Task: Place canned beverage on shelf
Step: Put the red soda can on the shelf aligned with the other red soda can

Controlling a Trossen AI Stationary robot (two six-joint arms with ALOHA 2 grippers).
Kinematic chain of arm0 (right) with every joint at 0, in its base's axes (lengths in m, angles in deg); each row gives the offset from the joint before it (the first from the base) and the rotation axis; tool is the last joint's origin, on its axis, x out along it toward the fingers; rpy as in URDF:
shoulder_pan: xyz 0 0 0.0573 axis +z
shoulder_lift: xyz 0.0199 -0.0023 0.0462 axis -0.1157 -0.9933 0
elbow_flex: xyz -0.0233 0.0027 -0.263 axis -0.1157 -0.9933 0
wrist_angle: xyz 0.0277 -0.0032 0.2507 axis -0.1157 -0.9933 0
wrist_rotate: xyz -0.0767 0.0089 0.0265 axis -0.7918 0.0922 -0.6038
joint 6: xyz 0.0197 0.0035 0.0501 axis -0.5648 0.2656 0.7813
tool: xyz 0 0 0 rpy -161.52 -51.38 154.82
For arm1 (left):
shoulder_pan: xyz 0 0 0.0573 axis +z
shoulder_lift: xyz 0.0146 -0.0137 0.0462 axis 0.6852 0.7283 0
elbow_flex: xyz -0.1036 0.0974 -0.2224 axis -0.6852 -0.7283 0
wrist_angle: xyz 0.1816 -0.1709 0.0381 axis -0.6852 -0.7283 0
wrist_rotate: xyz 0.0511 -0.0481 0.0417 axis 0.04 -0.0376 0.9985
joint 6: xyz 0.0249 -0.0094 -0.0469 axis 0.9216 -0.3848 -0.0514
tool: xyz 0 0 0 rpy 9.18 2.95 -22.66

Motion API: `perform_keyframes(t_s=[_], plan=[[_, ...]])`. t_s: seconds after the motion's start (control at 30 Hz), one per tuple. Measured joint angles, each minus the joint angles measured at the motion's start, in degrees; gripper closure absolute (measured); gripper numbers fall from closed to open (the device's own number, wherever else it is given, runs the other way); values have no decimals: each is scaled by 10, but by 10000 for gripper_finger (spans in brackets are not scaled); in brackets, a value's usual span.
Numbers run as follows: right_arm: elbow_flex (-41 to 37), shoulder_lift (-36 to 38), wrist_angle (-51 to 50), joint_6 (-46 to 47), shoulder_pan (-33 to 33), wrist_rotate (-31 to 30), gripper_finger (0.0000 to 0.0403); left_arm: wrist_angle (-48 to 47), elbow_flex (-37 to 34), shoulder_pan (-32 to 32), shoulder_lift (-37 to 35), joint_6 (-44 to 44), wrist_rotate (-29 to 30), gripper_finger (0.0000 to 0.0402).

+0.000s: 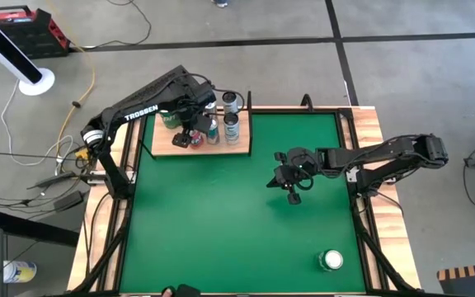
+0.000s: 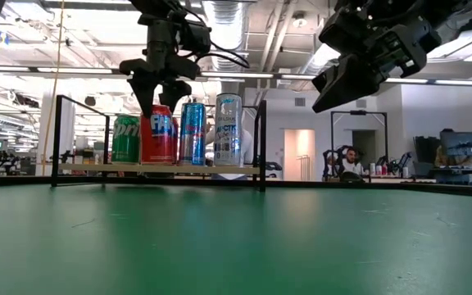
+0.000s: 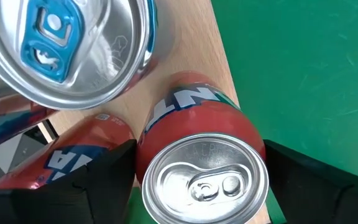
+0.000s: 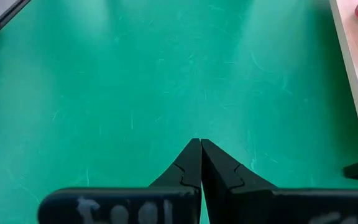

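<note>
The pale wooden shelf [image 1: 239, 147] with thin black posts stands at the table's far left and holds several upright cans: green [image 2: 125, 139], red [image 2: 159, 135], blue [image 2: 192, 133] and tall silver [image 2: 229, 129]. My left gripper [image 1: 190, 134] comes down over the red can [image 3: 204, 177], one finger on each side of its top. My right gripper [image 1: 292, 188] is shut and empty, raised above the table's middle right; it also shows in its own wrist view [image 4: 199, 163]. Another can [image 1: 331, 261] stands on the green table at the near right. My left gripper pinches the red can's upper wall [image 3: 143, 163] just below its silver rim, between its two fingers [image 3: 107, 177]. The fingers come from above, pointing down. The can stands upright with its base on the shelf board, near the board's edge toward the table's middle.
A blue-tabbed can top [image 3: 61, 43] and a second red can [image 3: 73, 155] stand close beside the held one. The shelf's black posts [image 2: 260, 143] rise at its corners. Open green table [image 1: 221, 223] lies in front of the shelf.
</note>
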Motion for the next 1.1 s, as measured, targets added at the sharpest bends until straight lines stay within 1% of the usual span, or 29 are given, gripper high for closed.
perform_keyframes(t_s=[0.2,0.53,0.67,0.83,1.1], plan=[[0,0,1,-4,0,0,376,-4,3,0,0,2,3,88],[0,0,6,3,0,0,376,-19,29,0,2,-5,2,87],[0,0,7,4,0,0,376,-34,29,0,2,-17,-1,87],[0,0,7,7,0,0,376,-51,29,0,1,1,-17,88],[0,0,7,7,0,0,376,-50,29,0,1,-3,-13,88]])
